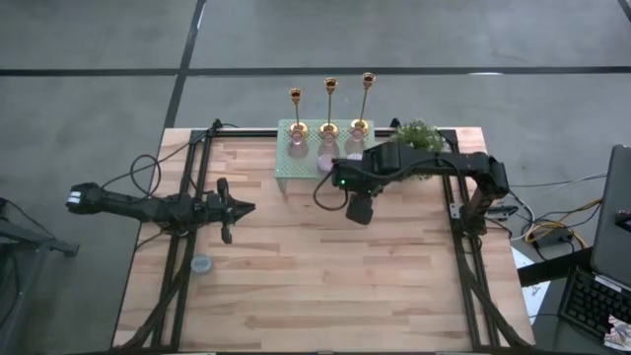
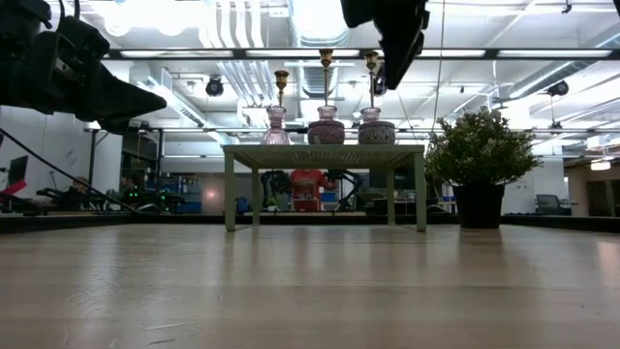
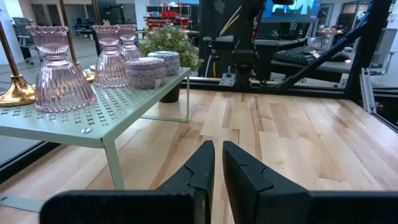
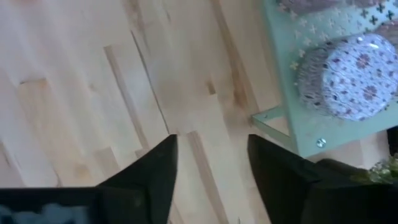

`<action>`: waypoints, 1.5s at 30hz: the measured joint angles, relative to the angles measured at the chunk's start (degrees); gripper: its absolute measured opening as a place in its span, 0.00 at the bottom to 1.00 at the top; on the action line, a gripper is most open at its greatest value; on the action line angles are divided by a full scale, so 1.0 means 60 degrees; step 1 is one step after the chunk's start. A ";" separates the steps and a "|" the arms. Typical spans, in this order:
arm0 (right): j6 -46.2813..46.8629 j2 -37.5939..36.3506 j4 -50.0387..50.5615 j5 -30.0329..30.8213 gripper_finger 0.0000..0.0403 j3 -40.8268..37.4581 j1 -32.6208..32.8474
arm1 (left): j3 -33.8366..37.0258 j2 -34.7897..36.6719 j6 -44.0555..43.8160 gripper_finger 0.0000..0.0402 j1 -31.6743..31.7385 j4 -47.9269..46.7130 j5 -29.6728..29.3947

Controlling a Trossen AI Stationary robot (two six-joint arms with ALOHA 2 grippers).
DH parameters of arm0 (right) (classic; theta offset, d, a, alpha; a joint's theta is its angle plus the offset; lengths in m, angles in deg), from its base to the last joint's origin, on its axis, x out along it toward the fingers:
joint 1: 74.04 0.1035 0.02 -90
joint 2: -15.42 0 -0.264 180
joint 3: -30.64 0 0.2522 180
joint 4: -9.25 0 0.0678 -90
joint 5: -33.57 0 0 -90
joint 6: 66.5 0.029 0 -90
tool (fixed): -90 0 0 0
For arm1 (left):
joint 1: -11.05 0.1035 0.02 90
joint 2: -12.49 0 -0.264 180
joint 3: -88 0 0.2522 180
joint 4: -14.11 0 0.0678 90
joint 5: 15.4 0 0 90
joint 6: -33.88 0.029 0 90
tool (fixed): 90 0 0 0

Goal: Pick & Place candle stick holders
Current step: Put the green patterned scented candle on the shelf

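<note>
Three gold candle stick holders (image 1: pixel 329 106) line the green stand's (image 1: pixel 286 163) back edge. Metal, stiff, slick, top-heavy; I'd pinch a stem low. My right gripper (image 4: pixel 211 171) hovers spread, empty; left gripper (image 3: pixel 216 168) pressed together.

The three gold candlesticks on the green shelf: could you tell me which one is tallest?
The candlestick on the high view's right, nearest the potted plant, stands tallest; the left candlestick is shortest and the middle candlestick lies between.

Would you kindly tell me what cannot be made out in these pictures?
- Candle stick holders: left wrist view cuts their tops off.
- Small round object on the table: high view, too small to identify.
- Right gripper: low view's top edge cuts it off.
</note>
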 joint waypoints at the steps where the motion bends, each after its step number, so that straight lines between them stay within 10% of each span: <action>1: 0.0014 0.0000 -0.0068 0.0002 0.43 -0.0019 0.0083 | -0.0001 0.0000 0.0002 0.09 -0.0001 0.0000 -0.0002; 11: -0.0215 0.0000 -0.1093 0.0267 0.05 -0.0283 0.0994 | -0.0003 0.0000 0.0000 0.09 -0.0003 0.0000 -0.0002; 25: -0.0475 -0.0351 -0.3080 0.1221 0.02 -0.1708 0.1868 | -0.0003 -0.0002 0.0001 0.09 0.0000 -0.0003 -0.0001; 45: -0.0496 -0.4487 -0.9433 0.1240 0.02 -0.7730 0.2806 | 0.0000 -0.0029 0.0002 0.09 -0.0003 -0.0004 -0.0002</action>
